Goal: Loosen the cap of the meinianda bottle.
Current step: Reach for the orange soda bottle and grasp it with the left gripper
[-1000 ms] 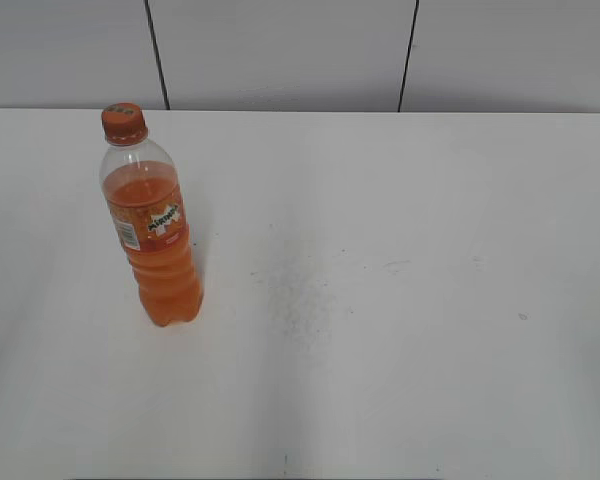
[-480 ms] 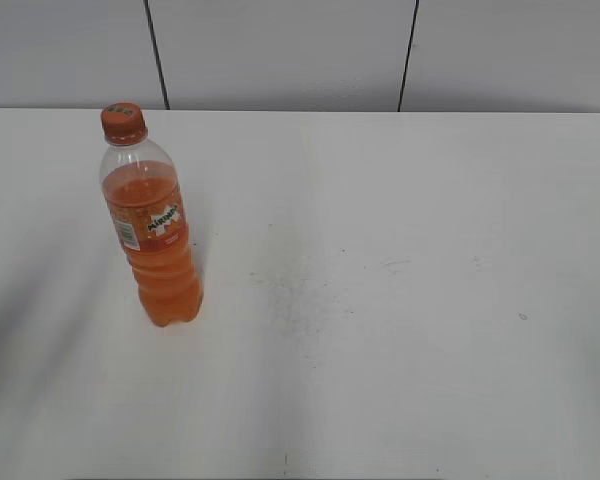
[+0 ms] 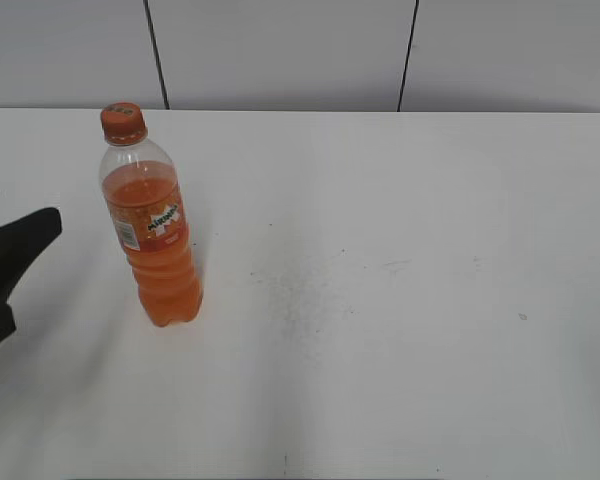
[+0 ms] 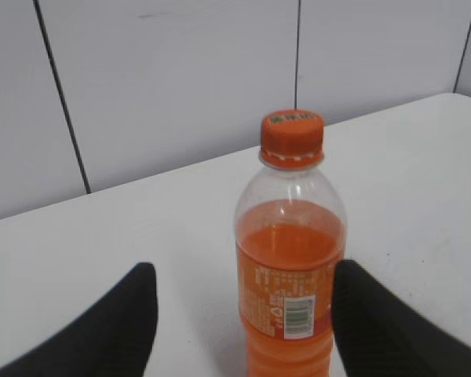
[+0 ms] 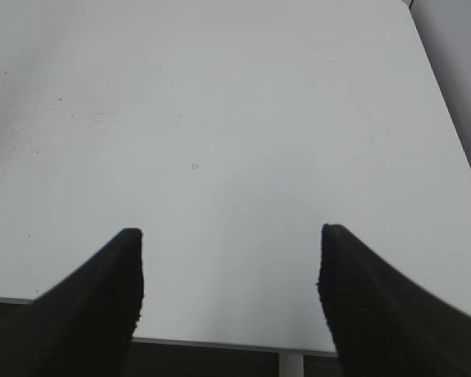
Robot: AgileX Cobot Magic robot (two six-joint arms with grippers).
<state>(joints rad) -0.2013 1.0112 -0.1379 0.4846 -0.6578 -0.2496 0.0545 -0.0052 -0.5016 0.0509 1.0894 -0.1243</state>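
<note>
Standing upright on white tabletop (image 3: 400,330), left of centre in exterior view: meinianda bottle (image 3: 153,235), tall, slim, clear plastic, long axis vertical, neck pointing up. Filled with orange drink to about shoulder height, clear above. Wrapped with orange label, white-green logo facing exterior camera, barcode panel facing left wrist camera (image 4: 289,306). Topped with cap (image 3: 123,123), small, round, orange, ribbed on side, dark print on top, seated on neck above orange ring; likewise seen on top in left wrist view (image 4: 292,137). Left claw (image 3: 5,265): black, entering at left edge of exterior view, just beside bottle's lower half, apart from it. Spread wide in left wrist view (image 4: 243,314), one finger at each side of bottle, no contact, bottle right of centre in gap, close to right finger, with body beyond fingertips. Right claw (image 5: 229,267): black, spread wide, holding nothing, hanging over bare tabletop near its front edge; outside exterior view. Faint grey scuffs and specks on tabletop right of bottle. Pale panelled wall with dark seams behind.
</note>
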